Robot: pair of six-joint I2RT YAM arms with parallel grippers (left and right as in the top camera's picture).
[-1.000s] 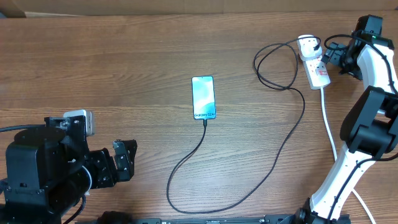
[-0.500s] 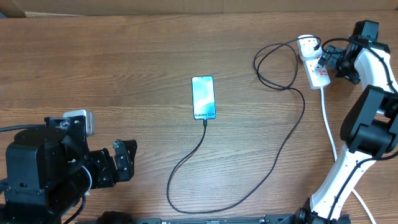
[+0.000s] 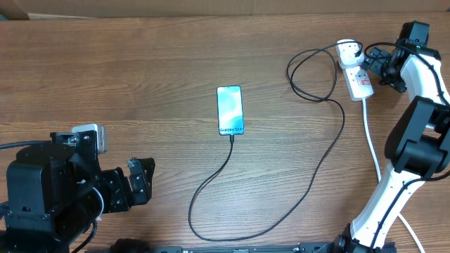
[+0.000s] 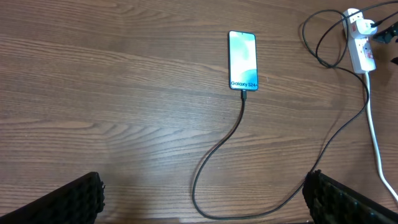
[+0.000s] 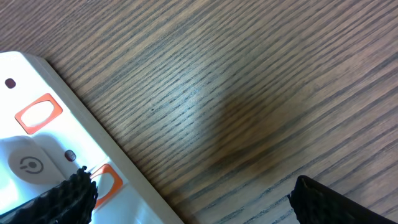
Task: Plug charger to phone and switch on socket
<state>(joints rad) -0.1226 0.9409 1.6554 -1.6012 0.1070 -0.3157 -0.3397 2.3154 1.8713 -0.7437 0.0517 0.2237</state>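
The phone (image 3: 230,109) lies screen up mid-table, its "Galaxy S24+" end toward me; it also shows in the left wrist view (image 4: 242,51). The black charger cable (image 3: 281,218) runs from the phone's near end in a long loop to its plug on the white socket strip (image 3: 357,76) at the far right. My right gripper (image 3: 373,68) is open just right of the strip; in its wrist view one finger overlaps the strip's edge by an orange switch (image 5: 106,182). My left gripper (image 3: 140,181) is open and empty at the near left.
The strip's thick white cord (image 3: 370,140) runs toward the front right beside my right arm. The cable forms a second loop (image 3: 309,74) left of the strip. Bare wood lies between the left gripper and the phone.
My right gripper has shifted slightly at the socket strip. The phone, cable and left arm have not moved.
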